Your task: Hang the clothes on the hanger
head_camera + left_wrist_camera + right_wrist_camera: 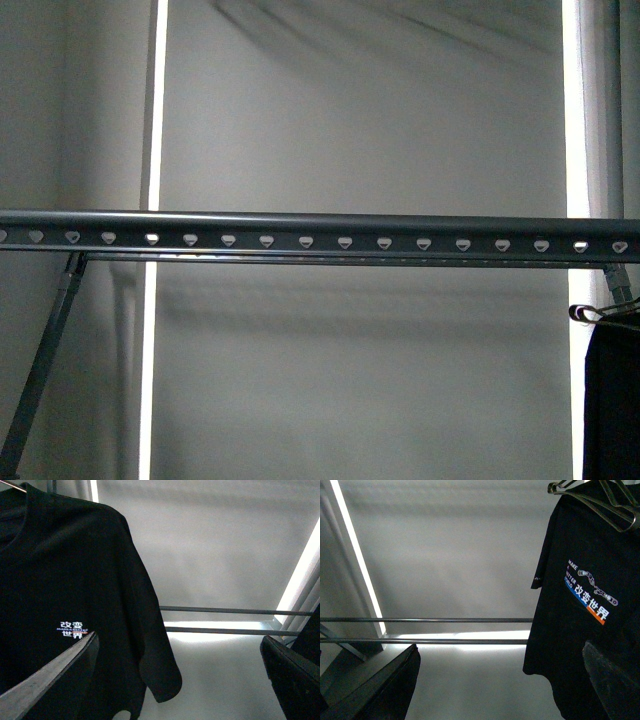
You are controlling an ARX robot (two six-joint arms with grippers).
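Observation:
The clothes, a black short-sleeved T-shirt (75, 570) with small white lettering (73, 629) on the chest, hang from a thin metal coat hanger (15, 486). My left gripper (180, 680) is open. The shirt's sleeve and side hang just beyond one of its fingers (50, 680), and nothing is gripped. The hanger, a long grey rail (320, 232) with a row of heart-shaped holes, runs level across the front view, with no gripper in sight there. My right gripper (500, 680) is open too, holding nothing.
Another black garment (580, 630) with a white, blue and orange print hangs on a metal clip hanger (600, 500) beside my right gripper's far finger (615, 680); its edge (612, 400) shows under the rail's right end. A slanted grey leg (45, 360) stands left. Two thin bars (445, 630) cross behind.

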